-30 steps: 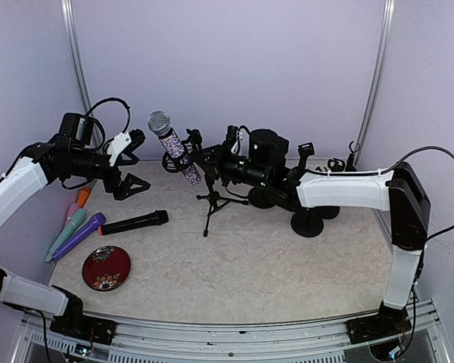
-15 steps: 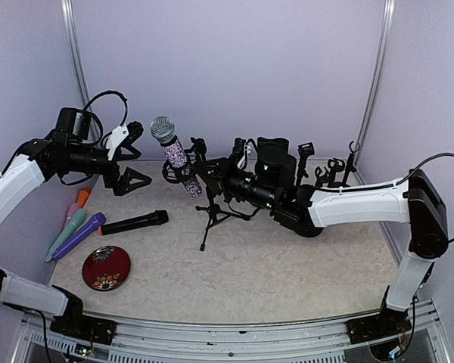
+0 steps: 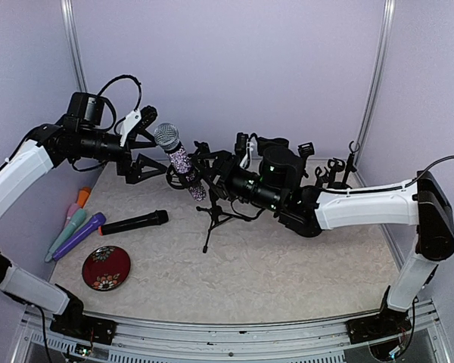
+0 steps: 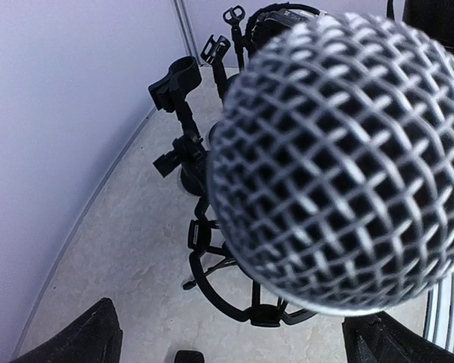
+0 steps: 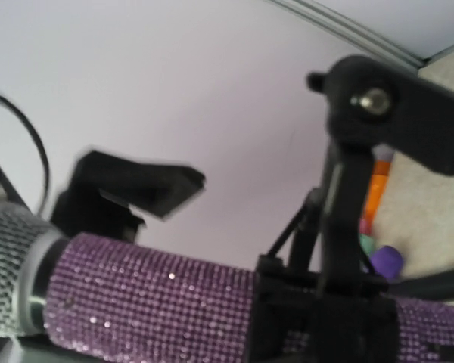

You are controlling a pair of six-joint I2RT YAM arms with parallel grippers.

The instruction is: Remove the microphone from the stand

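left gripper (image 3: 145, 145) is hanging wide open just left of the microphone (image 3: 180, 160), holding nothing. In the left wrist view the grille (image 4: 340, 159) is filling the gap ahead of the fingertips (image 4: 79, 340).

microphone is sitting tilted in the clip (image 5: 321, 318) of the stand (image 3: 210, 219), head up-left.

risk 1: closing on the round mesh grille instead of the glittered body. Probably slipping off or denting the mesh.

risk 2: clip is looking snug on the body, so pulling sideways rather than along the microphone's axis is likely dragging the light stand along and tipping it.

right gripper (image 3: 212, 172) is sitting at the top of the stand. Its jaws are a little over half open. Can't tell whether it's bracing anything. If it isn't, nothing is holding the stand down.
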